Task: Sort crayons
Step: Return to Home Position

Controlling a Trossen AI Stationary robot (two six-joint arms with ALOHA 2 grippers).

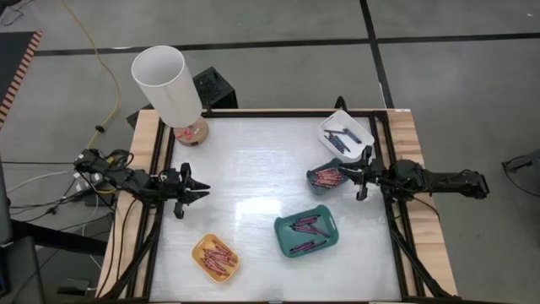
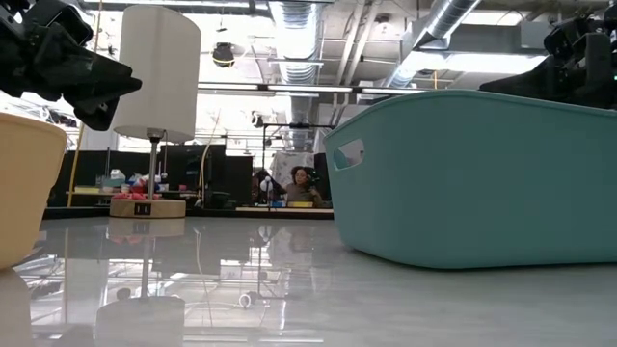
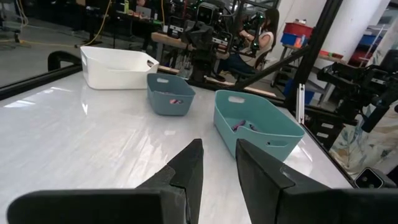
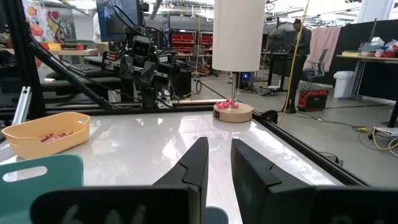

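Though empty, both end effectors (image 3: pixel 217 144) (image 4: pixel 218 142) ajar.

Left tool (image 3: pixel 219 144) is hovering over the desk (image 3: pixel 93 137), fingers (image 3: pixel 186 174) parted — white tray (image 3: pixel 118 70), grey-blue tray (image 3: pixel 168 102) and teal tray (image 3: pixel 261 134) are sitting ahead, crayons (image 3: pixel 241 126) lying in the teal one.

Both arms matte black, built of tubular links with boxy joint housings. The left arm (image 1: pixel 139 181) has a tangle of black and pale cables (image 1: pixel 89 173) well behind the left hand (image 1: pixel 196 191). Its fingers (image 3: pixel 186 177) are dark, wedge-shaped and flat-faced, tapering from a wide black crossbar (image 3: pixel 93 208). The right arm (image 1: pixel 439 181) and right hand (image 1: pixel 350 176) have the same build.
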